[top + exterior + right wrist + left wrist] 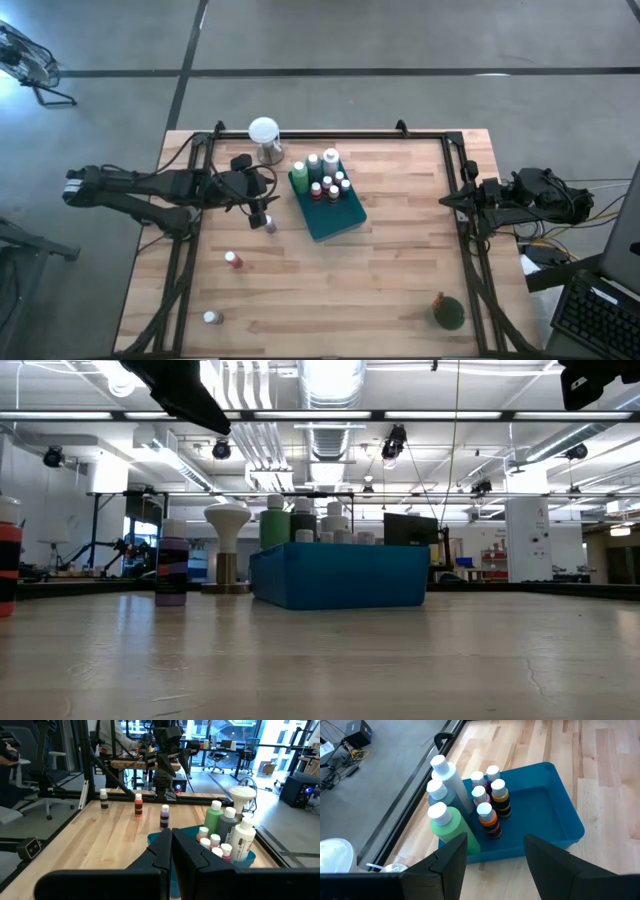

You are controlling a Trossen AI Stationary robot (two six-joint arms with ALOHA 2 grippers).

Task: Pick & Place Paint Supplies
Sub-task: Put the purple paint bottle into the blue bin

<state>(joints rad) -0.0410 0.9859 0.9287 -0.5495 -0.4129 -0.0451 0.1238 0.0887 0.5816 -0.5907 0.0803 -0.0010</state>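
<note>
Several white-capped paint bottles (322,178) already stand upright in the far-left end of the teal rectangular plastic tray (340,217); a purple bottle (269,224), a red bottle (233,260) and a white bottle (211,318) remain on the wooden surface (380,290), upright, long axes vertical. The left claw (262,212) hovers empty and half-open above the purple bottle. The right claw (171,851) waits closed at the right edge.

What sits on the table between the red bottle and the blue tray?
In the high view, the purple bottle stands between the red bottle and the tray, just below the open left gripper. Otherwise that stretch is bare wood.
</note>
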